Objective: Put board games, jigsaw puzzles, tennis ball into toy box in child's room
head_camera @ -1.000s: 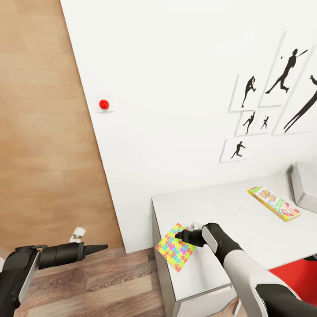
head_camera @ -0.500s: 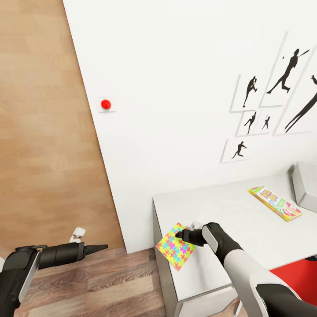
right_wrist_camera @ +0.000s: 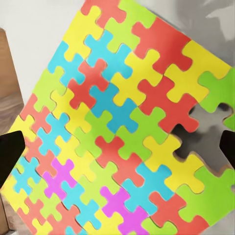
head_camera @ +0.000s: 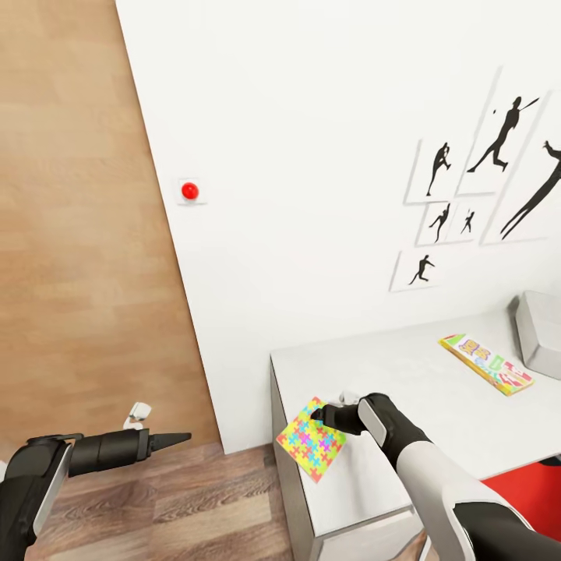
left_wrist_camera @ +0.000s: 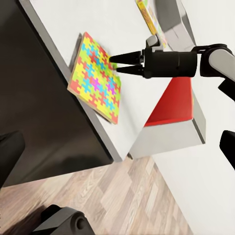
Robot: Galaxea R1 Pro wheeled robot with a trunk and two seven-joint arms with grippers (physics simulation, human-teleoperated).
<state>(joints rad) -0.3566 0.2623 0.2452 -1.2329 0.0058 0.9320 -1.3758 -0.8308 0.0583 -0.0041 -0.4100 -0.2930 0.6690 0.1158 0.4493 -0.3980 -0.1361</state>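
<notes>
Right gripper (head_camera: 318,414) over the multicoloured square jigsaw puzzle (head_camera: 311,439) at the near-left corner of the white table (head_camera: 405,374).
I read its fingers as spread wide, one dark tip (right_wrist_camera: 11,149) at each edge of the right wrist view, nothing held. Left gripper (head_camera: 181,439) hangs over wood floor (head_camera: 195,506), fingers apart. Yellow flat board game box (head_camera: 486,362) lies beside the grey toy box (head_camera: 543,331); contents unseen.

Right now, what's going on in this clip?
The robot's right hand hovers open over a colourful jigsaw puzzle that lies at the corner of the white table, overhanging its edge. It isn't gripped yet. A board game lies farther along the table. The left hand is out over the floor, holding nothing.
</notes>
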